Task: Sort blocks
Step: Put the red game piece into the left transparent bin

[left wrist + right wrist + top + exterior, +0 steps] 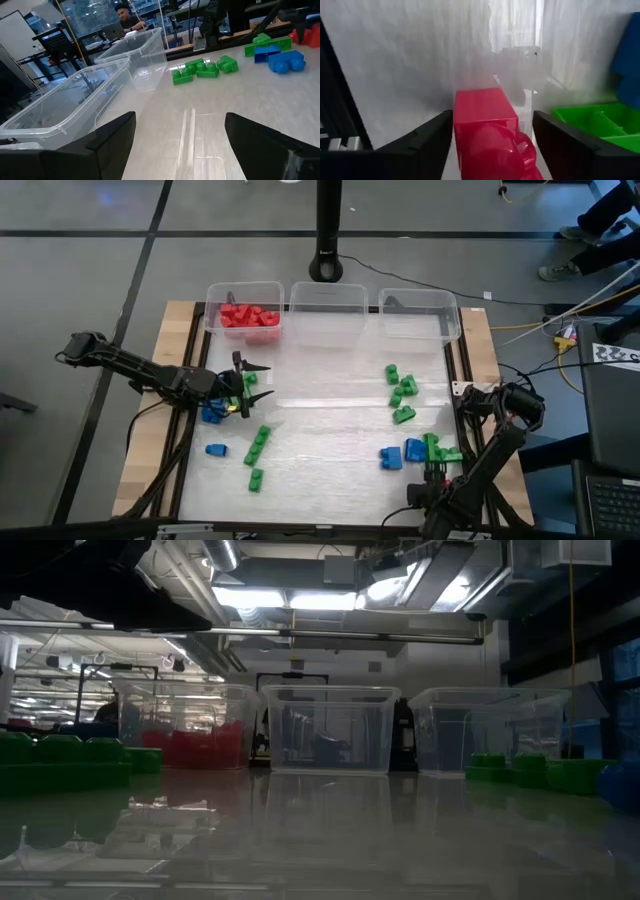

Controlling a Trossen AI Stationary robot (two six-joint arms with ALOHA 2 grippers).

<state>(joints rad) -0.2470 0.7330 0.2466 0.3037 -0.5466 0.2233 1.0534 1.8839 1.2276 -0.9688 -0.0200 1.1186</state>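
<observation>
My right gripper (490, 135) sits low in the right wrist frame with a red block (487, 132) between its dark fingers; the jaws stand just off its sides, so I cannot tell whether they pinch it yet. From the high view that gripper (436, 473) is at the lower right of the table, and the red block is mostly hidden there, with green blocks (441, 451) and blue blocks (402, 453) showing beside it.

My left gripper (180, 145) is spread wide and empty in the left wrist frame, with bare tabletop between the fingers. In the high view it (252, 383) lies at centre left, over green and blue bricks (215, 413).

Three clear bins (325, 308) line the upper edge; the left one holds red blocks (250, 316). The low view shows these bins (330, 728) side on, the red pile (192, 748) at left.
</observation>
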